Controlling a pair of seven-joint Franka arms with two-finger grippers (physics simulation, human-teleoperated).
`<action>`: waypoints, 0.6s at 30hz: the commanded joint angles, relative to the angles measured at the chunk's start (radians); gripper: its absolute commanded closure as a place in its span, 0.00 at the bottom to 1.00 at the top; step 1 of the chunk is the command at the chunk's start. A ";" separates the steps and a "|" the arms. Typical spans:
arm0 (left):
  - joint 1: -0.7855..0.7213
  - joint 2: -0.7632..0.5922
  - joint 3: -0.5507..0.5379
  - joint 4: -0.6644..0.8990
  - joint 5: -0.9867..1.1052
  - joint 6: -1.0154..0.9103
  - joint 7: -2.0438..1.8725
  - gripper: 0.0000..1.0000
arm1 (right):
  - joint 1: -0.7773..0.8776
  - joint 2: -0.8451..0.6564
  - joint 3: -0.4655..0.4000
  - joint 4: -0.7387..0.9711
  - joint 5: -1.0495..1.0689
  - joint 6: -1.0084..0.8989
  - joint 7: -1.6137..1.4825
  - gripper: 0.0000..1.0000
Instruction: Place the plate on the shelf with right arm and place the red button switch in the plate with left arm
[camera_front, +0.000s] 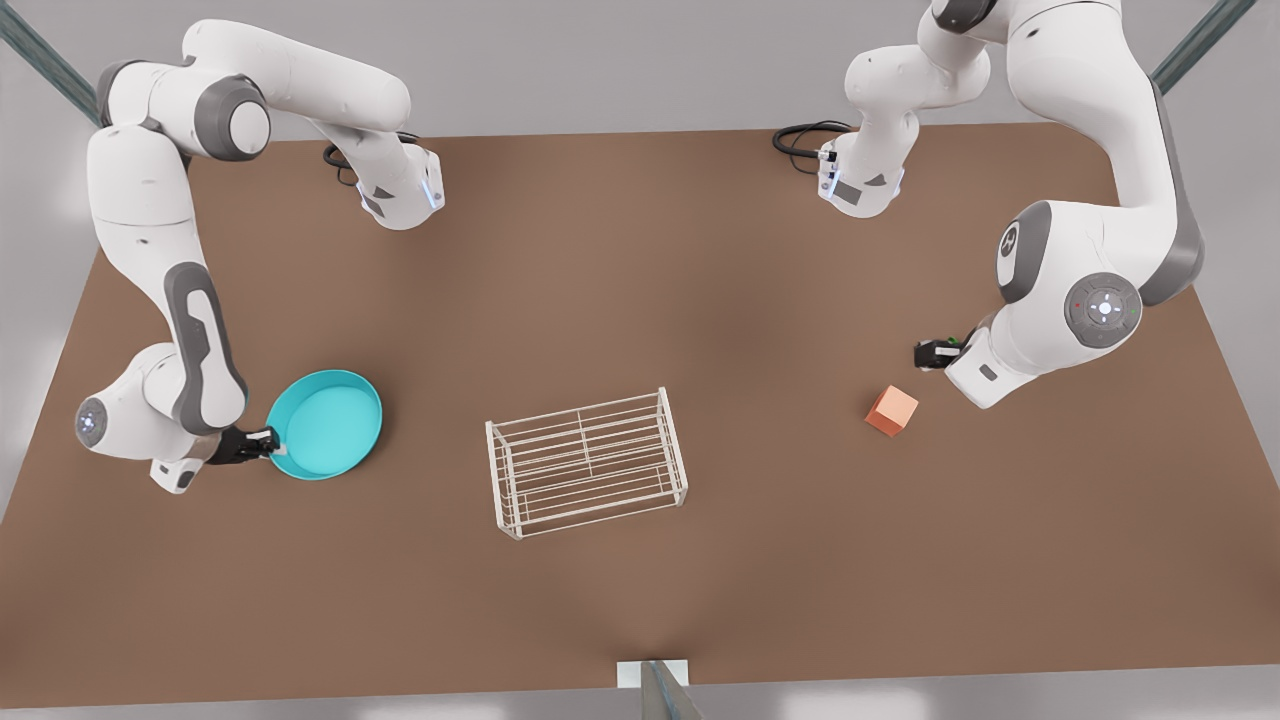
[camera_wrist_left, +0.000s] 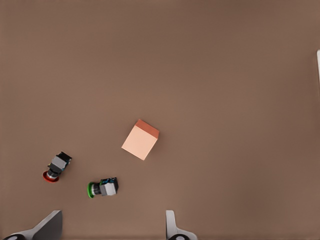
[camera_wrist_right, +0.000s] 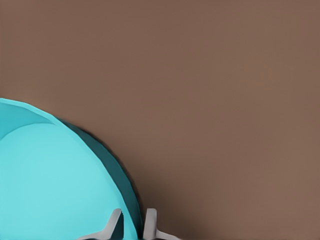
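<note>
Straddling the plate's (camera_front: 326, 424) rim at the front view's left, the right pincer (camera_front: 268, 440) pinches that edge, ready to carry the dish to the empty shelf (camera_front: 587, 461) mid-counter (camera_front: 640, 300). The left pincer (camera_wrist_left: 111, 227) hangs spread wide above the red button switch (camera_wrist_left: 56, 167), which lies beside its green twin (camera_wrist_left: 103, 187) and an orange cube (camera_wrist_left: 140, 139).

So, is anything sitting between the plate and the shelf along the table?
Nothing visible. The right gripper grips the plate by its rim, and only bare table lies between it and the shelf. The orange cube sits beyond the shelf.
</note>
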 joint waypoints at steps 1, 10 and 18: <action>0.000 0.000 0.000 0.001 0.002 -0.001 0.041 0.00 | 0.000 0.000 0.000 0.001 0.000 -0.002 -0.016 0.71; 0.000 -0.001 0.000 0.001 0.002 -0.001 0.041 0.00 | -0.002 -0.017 -0.002 0.009 0.008 -0.071 -0.016 0.87; 0.002 -0.001 0.000 0.001 0.002 0.001 0.041 0.00 | -0.002 -0.124 0.009 0.038 0.013 -0.246 -0.025 0.87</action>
